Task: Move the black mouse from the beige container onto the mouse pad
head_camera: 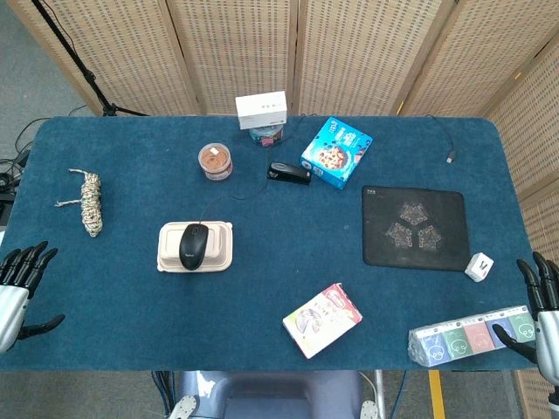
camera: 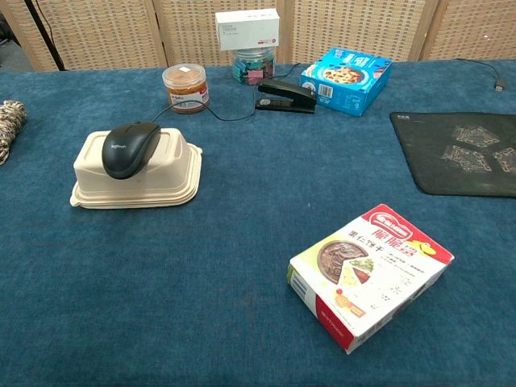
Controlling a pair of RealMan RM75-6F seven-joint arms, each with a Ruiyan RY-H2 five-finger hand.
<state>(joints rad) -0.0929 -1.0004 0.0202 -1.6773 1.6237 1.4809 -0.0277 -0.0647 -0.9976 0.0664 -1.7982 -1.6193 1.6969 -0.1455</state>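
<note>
Wicker screens stand behind a table (head_camera: 131, 332) covered with blue felt-like cloth. At its near corners both hands are idle: the left hand (head_camera: 16, 292) and the right hand (head_camera: 543, 314) hold nothing, fingers apart. Well away from the left hand, toward the right hand's side, the mouse (head_camera: 192, 245) lies on top of the closed container (head_camera: 220, 249), a matte moulded box with rounded corners; the mouse is smooth and rounded, and its thin cable runs away toward the far side. The pad (head_camera: 415, 227), flat, dark and rectangular, lies ahead of the right hand, so I think this hand is less convenient for picking but close for placing
</note>
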